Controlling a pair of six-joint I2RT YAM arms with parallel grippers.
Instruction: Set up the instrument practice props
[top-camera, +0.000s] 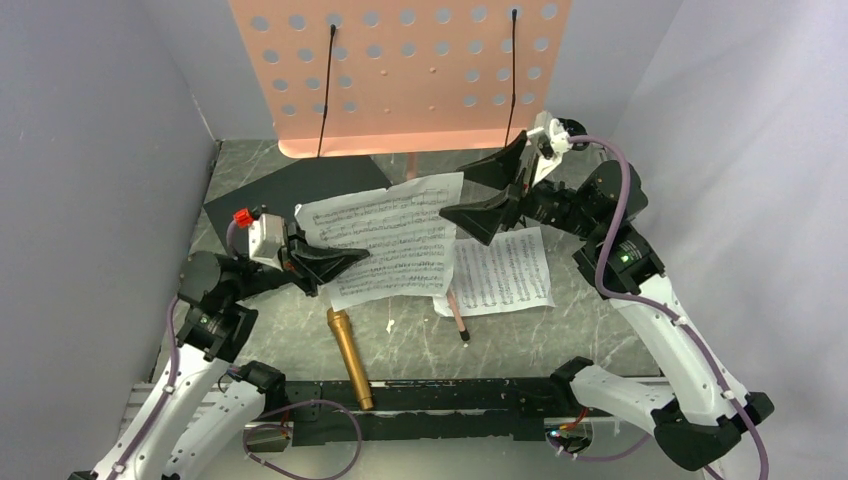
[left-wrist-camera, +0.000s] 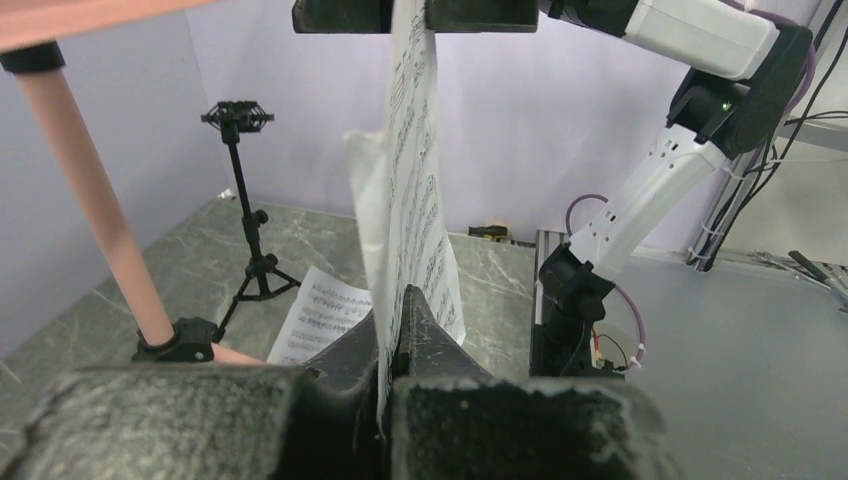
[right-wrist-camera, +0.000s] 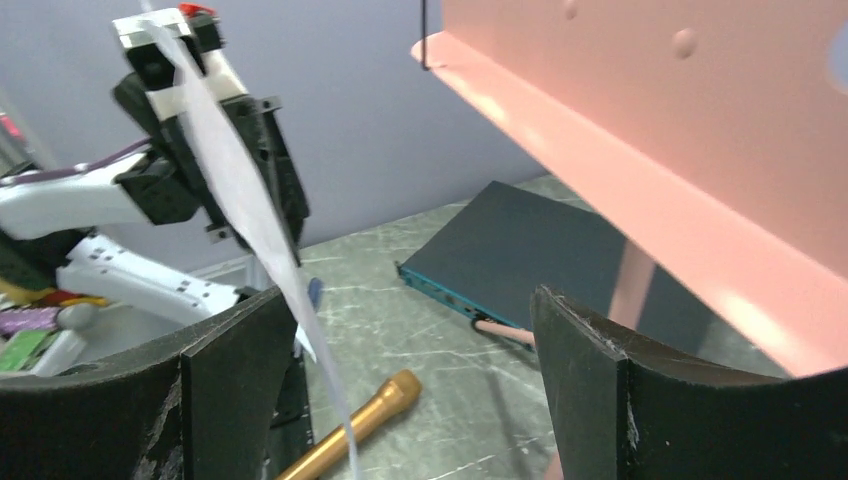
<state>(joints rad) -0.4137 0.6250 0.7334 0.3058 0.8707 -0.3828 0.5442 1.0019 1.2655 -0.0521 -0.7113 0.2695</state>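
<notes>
left pincer (top-camera: 345, 260) pinching lifted sheet-music page (top-camera: 385, 240), right pincer (top-camera: 458, 194) spread astride its opposite edge

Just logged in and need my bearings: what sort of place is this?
Probably a robot test booth, not a music room: plain walls box in a small stone-patterned table, and a rail at its near edge carries the left arm and right arm.
</notes>
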